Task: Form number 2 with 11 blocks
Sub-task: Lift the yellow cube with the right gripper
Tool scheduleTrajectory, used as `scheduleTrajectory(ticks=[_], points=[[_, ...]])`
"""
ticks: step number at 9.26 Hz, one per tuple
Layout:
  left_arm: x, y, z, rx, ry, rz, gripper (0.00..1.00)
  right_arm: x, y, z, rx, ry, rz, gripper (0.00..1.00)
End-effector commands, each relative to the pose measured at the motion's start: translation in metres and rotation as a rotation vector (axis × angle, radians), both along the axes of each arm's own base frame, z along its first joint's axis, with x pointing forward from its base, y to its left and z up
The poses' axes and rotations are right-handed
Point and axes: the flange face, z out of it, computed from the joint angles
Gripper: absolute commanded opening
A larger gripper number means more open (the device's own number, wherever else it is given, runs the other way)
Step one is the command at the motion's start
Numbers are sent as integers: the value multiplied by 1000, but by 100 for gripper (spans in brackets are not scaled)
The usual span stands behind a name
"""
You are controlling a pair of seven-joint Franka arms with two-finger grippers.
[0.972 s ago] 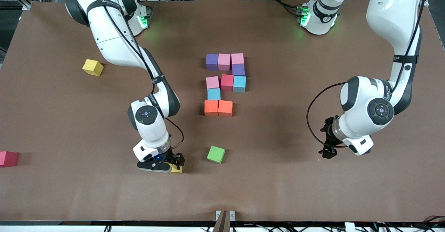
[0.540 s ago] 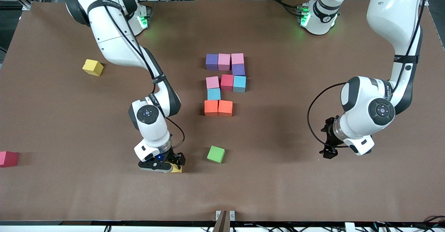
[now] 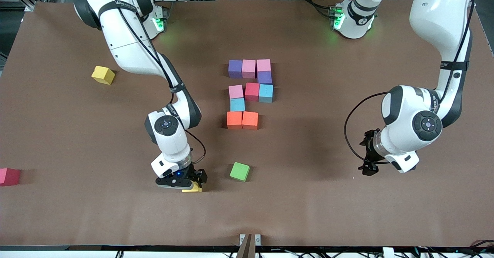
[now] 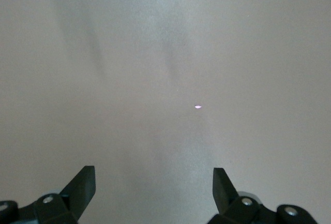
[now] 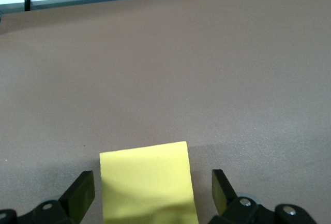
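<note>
With ten cubes of the number 2 laid, the right gripper stands with jaws open astride the yellow block near the green cube, needing closure; the left gripper waits, jaws open.

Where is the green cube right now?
The green cube sits on the table nearer the front camera than the orange blocks, beside the right gripper.

Brown table, metal framing
</note>
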Motion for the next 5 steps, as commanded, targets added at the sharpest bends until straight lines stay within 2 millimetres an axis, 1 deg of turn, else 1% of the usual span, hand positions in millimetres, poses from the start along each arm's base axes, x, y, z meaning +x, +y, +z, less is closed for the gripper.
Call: scheduleTrajectory(ticks=[1, 2, 3, 4, 5], points=[[-1, -2, -2, 35, 10, -41, 100, -5, -3, -3, 0, -27, -6, 98], [-1, -1, -6, 34, 14, -55, 100, -4, -3, -1, 1, -28, -6, 89], [-1, -1, -6, 34, 15, -55, 100, -5, -3, -2, -1, -28, -4, 73], [0, 3, -5, 34, 13, -58, 100, -5, -3, -3, -9, -27, 1, 21], [0, 5, -5, 34, 13, -57, 100, -7, 3, -2, -22, -30, 18, 0]])
